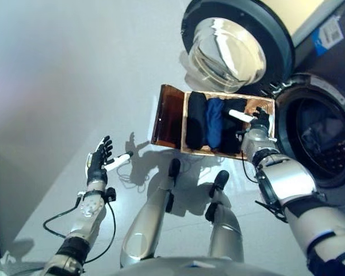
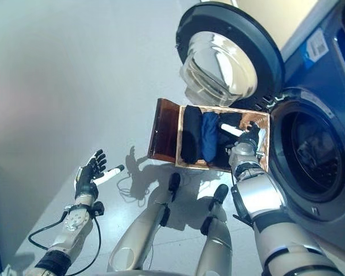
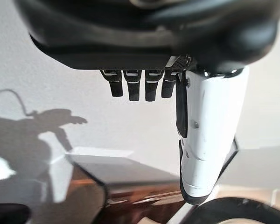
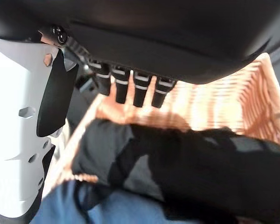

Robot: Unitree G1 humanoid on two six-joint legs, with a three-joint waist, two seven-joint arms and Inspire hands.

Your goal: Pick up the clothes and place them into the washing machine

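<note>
On the grey floor (image 1: pixel 75 69), just left of the front-loading washing machine (image 1: pixel 328 103), sits a wicker basket (image 1: pixel 259 104) with its brown lid (image 1: pixel 168 115) swung open to the left. Inside it lie three folded garments side by side: a black garment (image 1: pixel 196 119) on the left, a blue garment (image 1: pixel 215 122) in the middle and a dark grey-black garment (image 4: pixel 186 163) on the right. The right hand (image 1: pixel 257 129) hangs over the basket's right part, just above the dark garment, its fingers (image 4: pixel 140 88) straight and holding nothing. The left hand (image 1: pixel 98 161) is well away to the left, above bare floor, spread open and empty. The machine's round glass door (image 1: pixel 227 49) stands swung open beyond the basket, and the drum opening (image 1: pixel 322 144) gapes dark to the right.
</note>
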